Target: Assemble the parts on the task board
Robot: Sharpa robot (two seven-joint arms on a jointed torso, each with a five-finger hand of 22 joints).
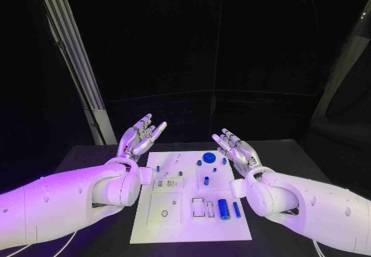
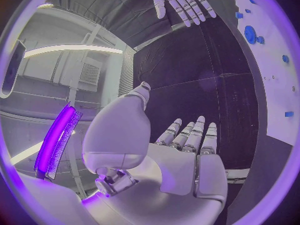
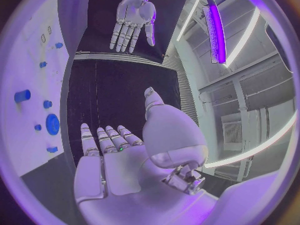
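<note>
Black table (image 1: 286, 152) bore the task board (image 1: 174, 225) between both hands: left hand (image 1: 140, 136) and right hand (image 1: 238, 148) spread wide, holding nothing.

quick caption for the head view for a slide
Both silver hands, left and right, held open on either side of the white task board with its small blue parts.

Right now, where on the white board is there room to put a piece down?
The task board is bare along its near edge, below the big blue cylinder, and in its near-left corner. The middle and far end, around the blue disc, are crowded. The left hand and right hand are open beside it.
</note>
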